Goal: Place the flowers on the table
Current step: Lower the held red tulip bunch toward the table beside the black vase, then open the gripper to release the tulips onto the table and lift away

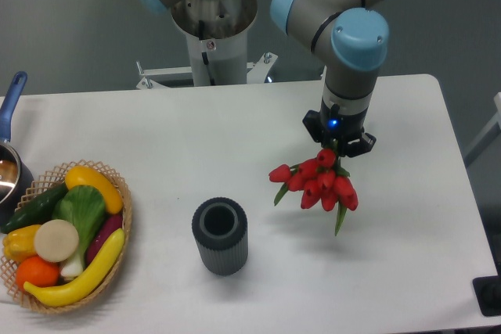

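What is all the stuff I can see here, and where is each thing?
flowers: one bunch, red buds with green stems, held above the right half of the table
table: one, white, fills most of the view
vase: one, dark grey, ribbed, upright, front centre
basket: one, tan wicker, front left, full of toy fruit and vegetables
pot: one, dark with a blue handle, left edge, partly cut off
arm: one, grey with light blue caps, reaching from the back
pincer: one, black, shut on the flowers
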Controlling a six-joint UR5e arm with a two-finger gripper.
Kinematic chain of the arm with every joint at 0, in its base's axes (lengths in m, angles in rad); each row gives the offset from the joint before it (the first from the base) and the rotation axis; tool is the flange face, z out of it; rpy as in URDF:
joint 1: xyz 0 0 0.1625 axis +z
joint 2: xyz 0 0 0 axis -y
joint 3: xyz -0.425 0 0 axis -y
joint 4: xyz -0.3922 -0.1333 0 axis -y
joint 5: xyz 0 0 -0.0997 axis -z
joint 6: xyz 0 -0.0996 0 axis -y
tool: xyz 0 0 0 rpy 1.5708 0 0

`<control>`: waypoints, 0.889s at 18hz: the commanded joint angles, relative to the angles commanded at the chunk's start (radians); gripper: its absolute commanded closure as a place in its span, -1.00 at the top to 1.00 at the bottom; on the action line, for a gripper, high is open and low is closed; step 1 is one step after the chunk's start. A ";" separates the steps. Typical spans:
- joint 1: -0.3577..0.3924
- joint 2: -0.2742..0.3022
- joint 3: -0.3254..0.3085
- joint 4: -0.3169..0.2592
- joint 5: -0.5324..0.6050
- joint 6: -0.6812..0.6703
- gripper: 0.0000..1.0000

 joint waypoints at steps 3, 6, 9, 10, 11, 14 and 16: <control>-0.054 -0.064 -0.009 0.052 0.002 -0.022 -0.60; -0.065 -0.095 -0.014 0.060 0.002 -0.013 -0.59; -0.065 -0.103 -0.015 0.060 0.005 -0.012 -0.51; -0.066 -0.104 -0.015 0.063 0.005 -0.009 -0.44; -0.066 -0.111 -0.015 0.065 0.005 -0.009 -0.37; -0.072 -0.121 -0.014 0.068 0.005 -0.012 0.35; -0.074 -0.117 -0.017 0.097 0.006 -0.020 1.00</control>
